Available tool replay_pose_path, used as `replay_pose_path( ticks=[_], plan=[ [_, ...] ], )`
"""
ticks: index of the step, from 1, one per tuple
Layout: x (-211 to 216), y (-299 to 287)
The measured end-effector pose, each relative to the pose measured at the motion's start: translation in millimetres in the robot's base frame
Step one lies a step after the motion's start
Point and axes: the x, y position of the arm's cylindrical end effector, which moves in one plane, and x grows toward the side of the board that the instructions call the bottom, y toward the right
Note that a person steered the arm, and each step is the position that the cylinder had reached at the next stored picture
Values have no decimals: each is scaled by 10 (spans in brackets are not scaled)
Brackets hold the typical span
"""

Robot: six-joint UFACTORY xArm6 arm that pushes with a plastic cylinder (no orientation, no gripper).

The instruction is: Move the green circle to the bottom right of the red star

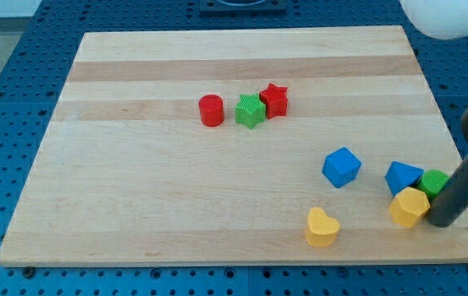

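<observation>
The green circle [435, 182] sits near the board's right edge, partly hidden behind my rod. The red star [275, 100] lies above the board's middle, touching a green star [250, 110] on its left. My tip [442, 222] rests at the lower right of the board, just below the green circle and right beside a yellow hexagon [409, 206]. A blue triangle-like block [402, 176] touches the green circle on its left.
A red circle [211, 110] stands left of the green star. A blue cube [341, 167] lies right of centre. A yellow heart [322, 228] sits near the bottom edge. The wooden board [135, 181] lies on a blue perforated table.
</observation>
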Motion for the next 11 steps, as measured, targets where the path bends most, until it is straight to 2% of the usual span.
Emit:
replay_pose_path(
  ticks=[2, 5, 11],
  plan=[
    [-12, 262],
    [-565, 12],
    [-1549, -1492]
  ],
)
